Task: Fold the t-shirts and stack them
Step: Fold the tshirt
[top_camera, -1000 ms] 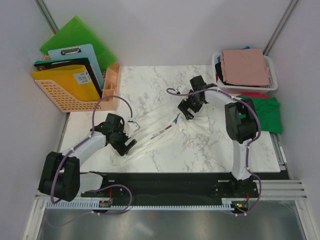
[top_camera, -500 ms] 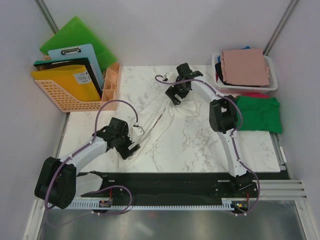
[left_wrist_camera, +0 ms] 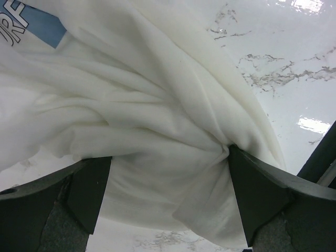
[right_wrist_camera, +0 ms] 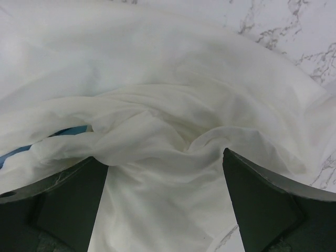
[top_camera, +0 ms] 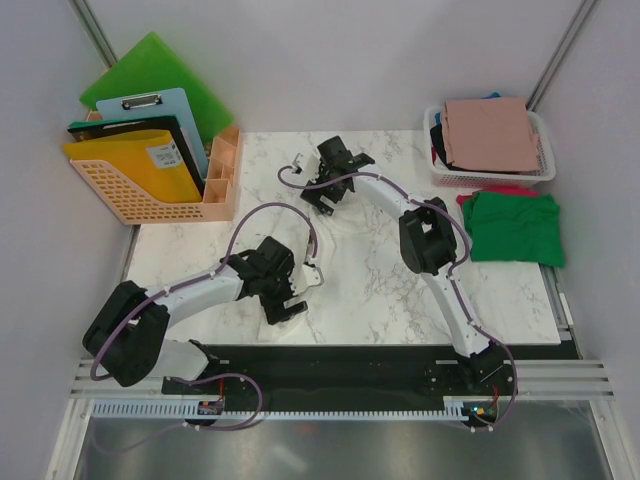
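Left wrist view: left gripper (left_wrist_camera: pixel 167 157) stands wide open, the white shirt (left_wrist_camera: pixel 157 94) bunched between its fingers (blue print at the corner), on the marble table (left_wrist_camera: pixel 294 63). Farther back, right gripper (right_wrist_camera: pixel 164 157) is open likewise over the same cloth. Beyond, a green shirt (top_camera: pixel 515 228) lies flat at the right edge; a pink shirt (top_camera: pixel 488 132) tops the basket (top_camera: pixel 500 178).

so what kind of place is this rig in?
Probably a lab test cell, not a home: plain white panel walls on metal posts, a black mounting rail at the table edge, staged props like the file rack.
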You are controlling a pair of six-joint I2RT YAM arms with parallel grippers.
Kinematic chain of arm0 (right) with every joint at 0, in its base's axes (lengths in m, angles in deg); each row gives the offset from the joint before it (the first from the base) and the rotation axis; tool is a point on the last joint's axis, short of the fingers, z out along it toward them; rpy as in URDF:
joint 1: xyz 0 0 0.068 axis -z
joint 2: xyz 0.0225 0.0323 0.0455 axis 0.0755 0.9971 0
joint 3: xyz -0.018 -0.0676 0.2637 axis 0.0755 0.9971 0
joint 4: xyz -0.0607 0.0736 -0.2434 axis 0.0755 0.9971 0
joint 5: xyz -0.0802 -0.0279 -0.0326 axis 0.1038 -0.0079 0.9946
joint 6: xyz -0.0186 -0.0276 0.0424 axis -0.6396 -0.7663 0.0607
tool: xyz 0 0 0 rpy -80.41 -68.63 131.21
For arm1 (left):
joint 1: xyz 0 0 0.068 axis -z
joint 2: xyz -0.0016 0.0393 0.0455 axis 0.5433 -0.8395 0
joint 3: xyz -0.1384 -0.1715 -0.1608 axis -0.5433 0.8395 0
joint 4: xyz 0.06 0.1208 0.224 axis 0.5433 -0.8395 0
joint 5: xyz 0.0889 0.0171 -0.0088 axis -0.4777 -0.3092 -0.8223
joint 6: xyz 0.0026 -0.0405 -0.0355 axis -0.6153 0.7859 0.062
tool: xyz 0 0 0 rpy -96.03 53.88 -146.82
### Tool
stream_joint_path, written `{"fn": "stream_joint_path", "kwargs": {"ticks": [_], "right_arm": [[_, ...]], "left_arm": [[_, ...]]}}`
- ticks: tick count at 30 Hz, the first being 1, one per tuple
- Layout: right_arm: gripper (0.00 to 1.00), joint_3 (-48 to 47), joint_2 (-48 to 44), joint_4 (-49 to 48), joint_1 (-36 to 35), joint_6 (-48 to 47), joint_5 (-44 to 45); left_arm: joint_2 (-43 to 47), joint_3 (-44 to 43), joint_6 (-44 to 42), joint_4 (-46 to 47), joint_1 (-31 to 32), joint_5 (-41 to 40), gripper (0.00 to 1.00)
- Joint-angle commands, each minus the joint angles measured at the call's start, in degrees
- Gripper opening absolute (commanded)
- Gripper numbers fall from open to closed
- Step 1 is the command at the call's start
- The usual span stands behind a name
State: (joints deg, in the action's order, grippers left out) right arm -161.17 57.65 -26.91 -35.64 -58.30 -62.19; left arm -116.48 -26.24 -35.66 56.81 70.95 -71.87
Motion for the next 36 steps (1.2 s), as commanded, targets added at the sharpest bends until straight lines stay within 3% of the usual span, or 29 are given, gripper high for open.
{"fn": "stream_joint_path", "kwargs": {"ticks": [1, 11, 20, 26, 32, 36], "right_arm": [[0.98, 1.55, 3.68, 2.34, -2.88, -0.54, 2.22], [0.98, 8.13, -2.03, -2.06, -3.23, -0.01, 4.25], [0.98, 16.13, -17.04, -3.12, -3.06, 0.61, 7.50], [0.98, 15.96, -18.91, -3.47, -1.83, -0.97, 16.38], [0.98, 12.44, -22.85, -2.76, 2.66, 3.68, 10.59], [0.98, 19.35, -28.91, -2.76, 3.10, 4.47, 10.06]], "left_arm": [[-3.92, 3.75, -0.15, -1.74, 0.89, -4.32, 1.00], [3.10, 5.94, 2.13, -1.64, 1.86, -4.94, 1.00], [13.29, 8.23, 1.96, -5.95, 1.86, -6.78, 1.00], [13.92, 6.55, 2.31, -7.36, 1.86, -5.99, 1.00], [14.80, 7.26, 3.02, -6.83, 1.86, -7.83, 1.00], [13.57, 7.08, 4.24, -6.83, 1.77, -11.61, 1.00]]}}
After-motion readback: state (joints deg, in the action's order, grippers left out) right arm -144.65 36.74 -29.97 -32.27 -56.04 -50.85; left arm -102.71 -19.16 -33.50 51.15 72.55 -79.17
